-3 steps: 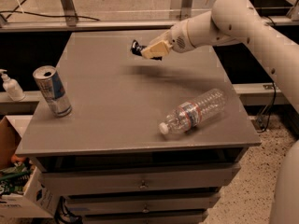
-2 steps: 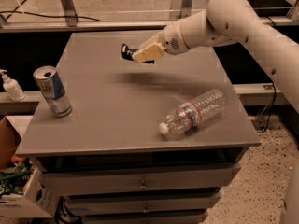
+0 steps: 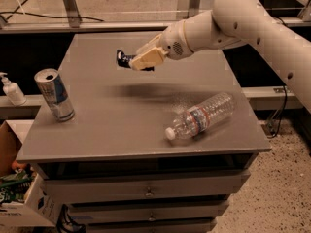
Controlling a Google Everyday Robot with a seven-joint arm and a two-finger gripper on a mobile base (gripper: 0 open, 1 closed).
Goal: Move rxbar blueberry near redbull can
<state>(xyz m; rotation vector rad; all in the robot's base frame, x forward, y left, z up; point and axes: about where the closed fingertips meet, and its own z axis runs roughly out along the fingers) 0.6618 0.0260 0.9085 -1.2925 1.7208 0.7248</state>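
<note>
Claw (image 3: 135, 61) is clamped on the rxbar blueberry (image 3: 123, 58), held in the air over the far middle of the surface (image 3: 121, 140). Redbull can (image 3: 54, 95) stands by the left edge, well apart. Risks: the bar slips from an end-only pinch, or a low approach tips the can off the left edge.

On the grey drawered counter (image 3: 121, 130), a clear plastic water bottle (image 3: 201, 116) lies sideways at four o'clock from the tool (image 3: 133, 61); a white pump bottle (image 3: 12, 90) stands off its nine o'clock edge.
</note>
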